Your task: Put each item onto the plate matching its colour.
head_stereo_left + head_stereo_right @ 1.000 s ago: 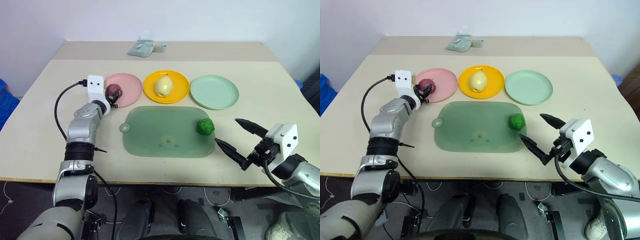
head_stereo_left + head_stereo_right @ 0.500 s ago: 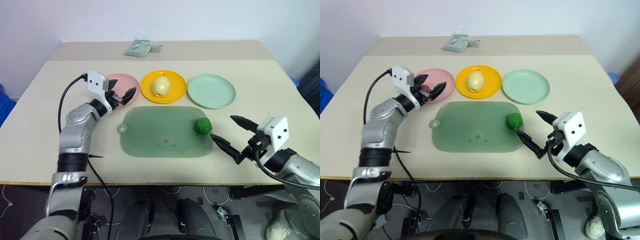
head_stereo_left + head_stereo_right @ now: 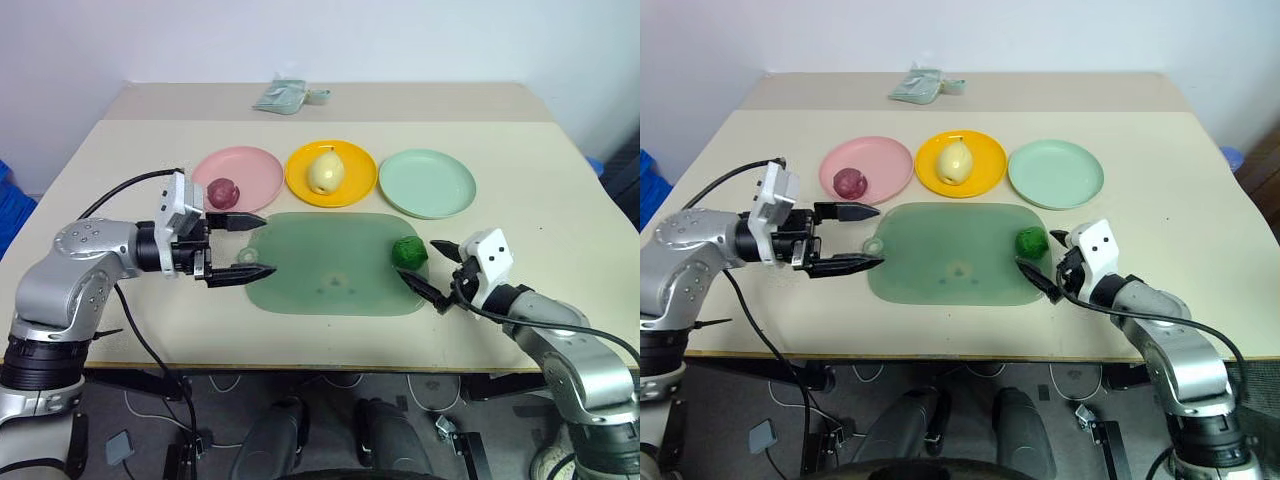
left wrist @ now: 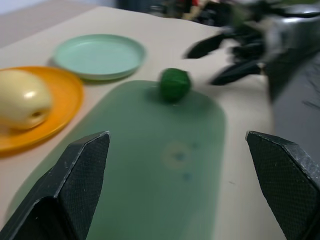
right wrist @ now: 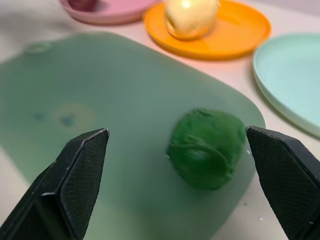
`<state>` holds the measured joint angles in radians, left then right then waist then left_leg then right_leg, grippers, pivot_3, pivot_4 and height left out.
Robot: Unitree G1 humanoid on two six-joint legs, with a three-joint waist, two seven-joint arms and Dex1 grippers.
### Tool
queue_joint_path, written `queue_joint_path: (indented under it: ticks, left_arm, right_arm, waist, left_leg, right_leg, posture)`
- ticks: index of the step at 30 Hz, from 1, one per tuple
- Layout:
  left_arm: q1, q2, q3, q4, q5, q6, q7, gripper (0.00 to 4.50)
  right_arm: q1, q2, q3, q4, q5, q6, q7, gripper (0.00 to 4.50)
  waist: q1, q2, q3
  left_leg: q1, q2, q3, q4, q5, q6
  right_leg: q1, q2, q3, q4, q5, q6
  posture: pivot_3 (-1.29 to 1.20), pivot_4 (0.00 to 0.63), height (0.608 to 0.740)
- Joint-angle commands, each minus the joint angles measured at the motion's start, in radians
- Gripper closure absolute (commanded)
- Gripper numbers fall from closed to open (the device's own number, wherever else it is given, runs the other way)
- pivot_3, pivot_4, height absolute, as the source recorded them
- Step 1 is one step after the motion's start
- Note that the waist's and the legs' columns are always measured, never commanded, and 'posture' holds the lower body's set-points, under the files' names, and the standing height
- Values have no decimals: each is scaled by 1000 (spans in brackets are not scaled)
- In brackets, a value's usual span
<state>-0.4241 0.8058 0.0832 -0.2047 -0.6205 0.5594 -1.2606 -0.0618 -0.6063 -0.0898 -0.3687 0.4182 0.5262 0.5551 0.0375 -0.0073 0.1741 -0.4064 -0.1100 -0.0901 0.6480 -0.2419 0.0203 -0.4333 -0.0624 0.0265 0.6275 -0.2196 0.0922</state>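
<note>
Left eye view shows the beige table bearing a large translucent green mat near its front edge, and behind the mat a row of three plates. The pink plate is at the left, the yellow plate in the middle and the mint green plate at the right. On the pink plate sits the dark red-purple ball; on the yellow plate rests the pale yellow fruit. The mint green plate holds nothing, and the bumpy green ball lies on the mat near its right edge. A left gripper hangs over the mat's left edge, fingers spread wide and empty. Close beside the green ball, the right gripper has its fingers wide apart, gripping nothing. At the far edge lies a small grey-green bundle.
</note>
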Motion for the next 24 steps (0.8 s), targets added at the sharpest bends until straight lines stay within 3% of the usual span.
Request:
queue_joint_path:
  ticks: [1,9,12,16,17,21,24]
  left_arm:
    - [9,26,-10,-34,5,-45,-48,43]
    - [24,31,-12,-39,23,-85,-49,43]
    - [24,26,-15,-38,29,-92,-36,0]
    - [36,25,-10,-33,37,-100,-17,0]
    - [38,24,-9,-30,40,-103,-11,0]
    - [31,-2,-12,-8,60,-118,39,0]
    - [28,-52,-18,4,90,-137,117,0]
  right_arm:
    - [-43,15,9,50,-33,-38,1,0]
    - [-73,41,30,130,-69,-80,26,0]
    - [-85,52,32,152,-69,-81,35,872]
    - [-109,66,31,162,-72,-100,40,2728]
    - [-119,70,30,167,-74,-108,40,2937]
    - [-218,95,22,254,-82,-146,49,2937]
    - [-408,117,16,486,-123,-228,35,2937]
  waist:
    - [-1,0,0]
    - [-1,0,0]
    - [-1,0,0]
    - [-2,0,0]
    - [-2,0,0]
    - [-4,0,0]
    - [-10,0,0]
  left_leg:
    - [0,0,0,0,0,0]
    - [0,0,0,0,0,0]
    - [0,0,0,0,0,0]
    - [0,0,0,-1,0,0]
    - [0,0,0,0,0,0]
    - [0,0,0,-1,0,0]
    - [0,0,1,-1,0,0]
  right_leg:
    - [0,0,0,0,0,0]
    - [-1,0,0,0,0,0]
    - [-1,0,0,0,0,0]
    - [-1,0,0,0,0,0]
    - [-1,0,0,0,0,0]
    - [-1,0,0,0,0,0]
    - [-1,0,0,0,0,0]
  posture:
    - [0,150,740]
    - [0,150,740]
    - [0,150,740]
    - [0,150,740]
    - [0,150,740]
    - [0,150,740]
    - [0,150,740]
